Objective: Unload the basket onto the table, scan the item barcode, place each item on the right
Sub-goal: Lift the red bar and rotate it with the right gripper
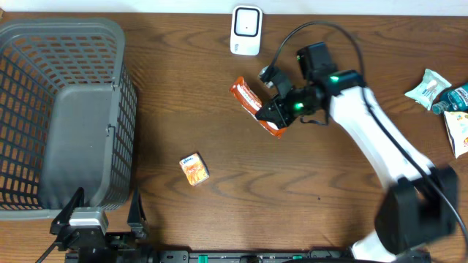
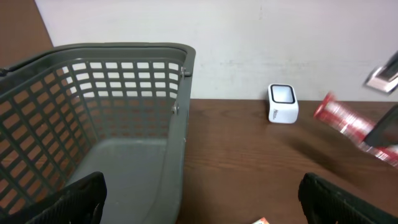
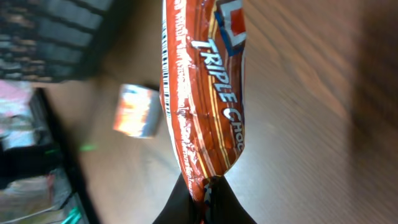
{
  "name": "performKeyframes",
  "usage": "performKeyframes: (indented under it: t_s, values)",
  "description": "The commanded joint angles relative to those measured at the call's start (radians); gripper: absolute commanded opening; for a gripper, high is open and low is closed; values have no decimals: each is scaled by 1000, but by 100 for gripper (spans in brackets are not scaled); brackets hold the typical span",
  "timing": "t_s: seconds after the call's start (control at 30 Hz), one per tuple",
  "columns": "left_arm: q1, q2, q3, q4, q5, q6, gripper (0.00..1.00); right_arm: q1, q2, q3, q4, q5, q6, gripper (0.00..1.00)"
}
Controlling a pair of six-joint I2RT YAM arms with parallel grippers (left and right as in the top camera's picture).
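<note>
Orange-red and shiny, the crinkly snack packet (image 1: 251, 101) hung in the right gripper (image 1: 276, 117). The two black fingers (image 3: 205, 202) were pressed tight together on the middle of the packet (image 3: 202, 93). The rest of it stuck out past them. White letters and a row of thin dark lines ran along its side. The left wrist view showed the packet (image 2: 348, 121) up in the air above the brown wooden table (image 1: 292, 197), tilted, not touching the wood.

The small white scanner box with a dark window (image 1: 246, 30) stood at the far edge of the table. The packet was near it, a bit to the right and closer to the robot, but apart from it. From the left wrist the scanner (image 2: 283, 103) stood upright against the pale wall.

The left gripper (image 1: 106, 208) was at the near left corner, its fingers (image 2: 68, 202) spread wide, with nothing between them.

The big grey plastic basket with holes in its walls (image 1: 66, 44) sat on the left side of the table. Inside the basket (image 2: 124, 56) the smooth grey floor showed.

A little orange box (image 1: 194, 169) lay on the table between the basket and the right arm. Some blue-green and white packets (image 1: 431, 88) lay at the far right edge.
</note>
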Motion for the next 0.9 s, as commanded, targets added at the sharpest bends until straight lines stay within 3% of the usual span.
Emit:
performKeyframes:
  t_s: [0.0,0.33,0.87]
  values:
    - [6,-5,4,3,2,-5,98,13,-126,18,-34,-70,-76,1]
    - [6,-5,4,3,2,-5,98,60,-298,18,-148,-89,37,1]
    - [6,-5,4,3,2,-5,98,71,-304,17,-290,-108,20,1]
